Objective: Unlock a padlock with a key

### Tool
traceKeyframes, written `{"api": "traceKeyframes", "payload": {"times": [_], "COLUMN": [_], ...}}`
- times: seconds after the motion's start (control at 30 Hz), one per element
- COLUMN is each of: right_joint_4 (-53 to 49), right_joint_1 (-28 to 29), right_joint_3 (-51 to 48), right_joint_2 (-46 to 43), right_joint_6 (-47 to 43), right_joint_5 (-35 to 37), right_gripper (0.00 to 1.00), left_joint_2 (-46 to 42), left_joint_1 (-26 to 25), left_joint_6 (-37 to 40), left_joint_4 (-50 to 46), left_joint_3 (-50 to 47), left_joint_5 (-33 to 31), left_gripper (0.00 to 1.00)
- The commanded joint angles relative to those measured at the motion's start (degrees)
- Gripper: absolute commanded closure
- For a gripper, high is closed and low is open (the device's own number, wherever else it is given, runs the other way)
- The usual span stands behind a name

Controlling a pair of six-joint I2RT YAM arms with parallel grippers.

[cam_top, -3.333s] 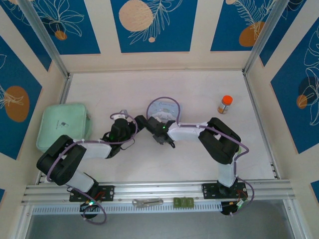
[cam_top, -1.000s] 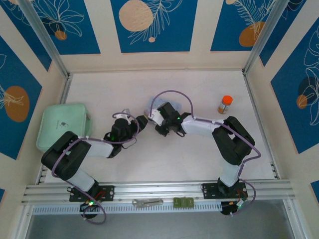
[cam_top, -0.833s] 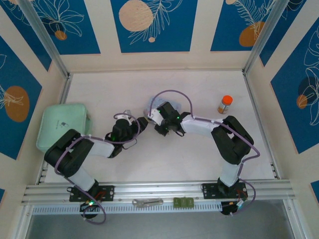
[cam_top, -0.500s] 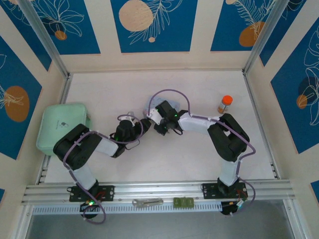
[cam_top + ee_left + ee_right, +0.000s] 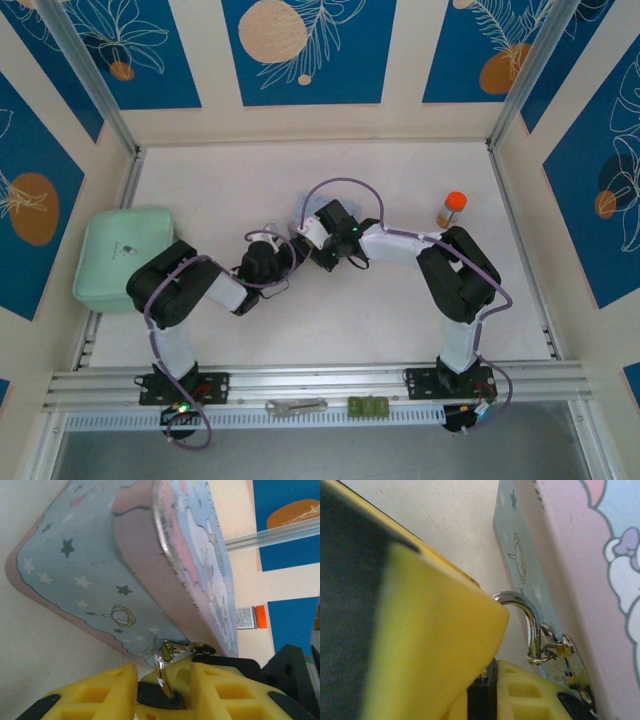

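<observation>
Over the counter point(image 5: 400, 310) from above, your left gripper point(image 5: 291, 249) meets the right gripper point(image 5: 310, 240); the left wrist shows the padlock point(image 5: 161, 673) between fingers point(image 5: 95, 692), grip impossible to tell; the right wrist shows pads point(image 5: 435, 645) clenching it, hooked through the hasp point(image 5: 555, 647) of the tin point(image 5: 600, 545), so unlocking looks yet to do.

The padlock point(image 5: 533, 627) hangs at the metal clasp point(image 5: 560, 652) on the side wall of the light-blue tin point(image 5: 520, 555). Its thin silvery shackle point(image 5: 520, 600) arches over. One leg drops through the clasp's loop, and the other disappears behind a yellow pad of the left gripper. A sliver of the dark body shows pinched between the right gripper's pads. From the left wrist the shackle appears edge-on and tilted, just below the clasp.
</observation>
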Motion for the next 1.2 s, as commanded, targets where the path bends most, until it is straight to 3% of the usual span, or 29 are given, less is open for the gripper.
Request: {"api": "traceKeyframes", "payload": {"times": [0.0,0.47,0.7,0.9,1.17], "right_joint_4": [-0.04,0.58,0.79,1.98,1.21], "right_joint_1": [-0.22,-0.22,-0.22,-0.59,-5.14], "right_joint_3": [0.51,-0.12,-0.55,-3.31,-7.53], "right_joint_2": [-0.37,-0.89,-1.5,-6.12,-15.47], "right_joint_6": [0.88,1.15,1.49,5.17,15.46], "right_joint_5": [-2.38,-2.92,-3.18,-5.38,-12.43], "right_gripper": [1.0,1.0,1.0,0.74,0.58], "left_joint_2": [1.4,4.7,4.31,4.48,4.48], "left_joint_1": [-0.65,-1.3,-1.31,-1.3,-1.25], "left_joint_6": [-1.37,-1.71,-0.73,-0.49,-0.14], "left_joint_4": [5.74,6.57,6.46,6.54,7.16], "left_joint_3": [1.28,2.96,2.92,2.66,2.28], "left_joint_5": [-1.72,-2.18,-2.84,-3.39,-3.4], "left_gripper": [0.68,0.81,1.0,1.0,1.0]}}
